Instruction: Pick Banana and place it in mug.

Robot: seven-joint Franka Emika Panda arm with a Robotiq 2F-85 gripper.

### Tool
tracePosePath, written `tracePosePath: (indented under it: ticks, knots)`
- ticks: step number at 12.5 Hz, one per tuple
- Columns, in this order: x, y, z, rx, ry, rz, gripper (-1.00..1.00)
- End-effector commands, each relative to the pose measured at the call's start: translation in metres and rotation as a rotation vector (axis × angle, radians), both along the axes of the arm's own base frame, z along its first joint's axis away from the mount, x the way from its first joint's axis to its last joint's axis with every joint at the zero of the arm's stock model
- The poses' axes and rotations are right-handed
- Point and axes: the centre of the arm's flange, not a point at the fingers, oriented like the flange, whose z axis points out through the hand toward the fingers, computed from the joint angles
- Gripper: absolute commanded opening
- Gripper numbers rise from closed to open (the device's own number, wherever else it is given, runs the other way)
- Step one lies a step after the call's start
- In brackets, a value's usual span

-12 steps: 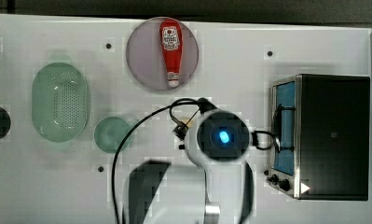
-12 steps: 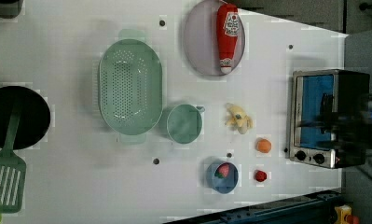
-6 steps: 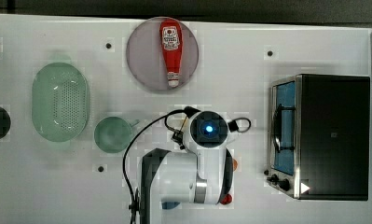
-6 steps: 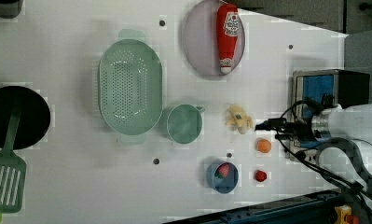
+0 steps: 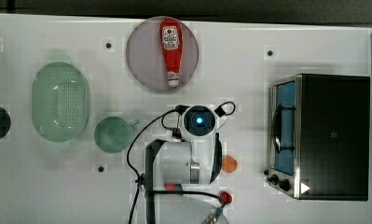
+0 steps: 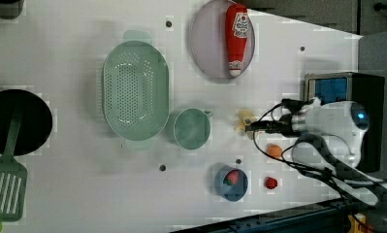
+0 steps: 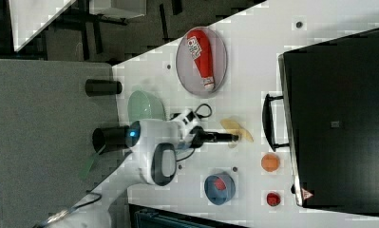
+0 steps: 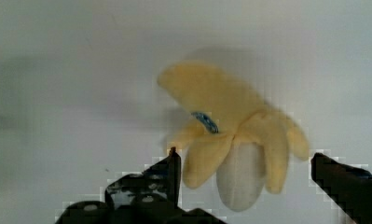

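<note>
The banana [image 8: 235, 121] is a pale yellow, part-peeled soft toy lying on the white table. In the wrist view my gripper [image 8: 246, 165] is open, with one black finger [image 8: 167, 170] on each side of the banana's lower end and neither touching it. In the left view the gripper [image 6: 252, 127] reaches the banana [image 6: 243, 119] from the left view's right. The right view shows the banana [image 7: 239, 127] beside the gripper's tip [image 7: 234, 137]. The teal mug [image 6: 192, 128] stands upright and empty, a short way from the banana toward the left view's left. In the top view the arm hides the banana, and the mug [image 5: 112, 134] sits to the arm's left.
A pale green perforated basket [image 6: 135, 91] stands beside the mug. A ketchup bottle [image 6: 236, 39] lies on a grey plate [image 6: 208, 43]. A toaster oven [image 5: 330, 135], an orange ball [image 6: 274, 150], a blue bowl [image 6: 231, 183] and a black pan [image 6: 16, 121] ring the area.
The arm has come down from above the banana, and the gripper now straddles the banana. The jaws stay open.
</note>
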Motion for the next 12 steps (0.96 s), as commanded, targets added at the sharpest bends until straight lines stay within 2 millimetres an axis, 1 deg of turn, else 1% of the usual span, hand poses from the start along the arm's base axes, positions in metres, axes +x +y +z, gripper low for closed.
tracePosePath:
  ticks: [1,2,3,4,6,8,9,10,11,12]
  knots:
    - [0.009,-0.004,-0.007,0.008,-0.064,0.065,1.00]
    - [0.007,-0.003,-0.015,0.007,-0.071,0.066,1.00]
    - [0.006,-0.002,-0.018,0.008,-0.064,0.069,0.93]
    - [0.005,-0.002,-0.019,0.008,-0.062,0.069,0.67]
    - [0.012,-0.002,-0.011,0.007,-0.089,0.069,0.15]
    - [0.011,-0.002,-0.012,0.007,-0.086,0.068,-0.43]
    - [0.012,-0.003,-0.008,0.006,-0.093,0.066,-0.46]
    - [0.016,-0.005,0.003,0.004,-0.116,0.060,-0.46]
    - [0.025,-0.008,0.035,0.003,-0.168,0.050,-0.46]
    - [0.028,-0.009,0.064,0.005,-0.189,0.045,-0.46]
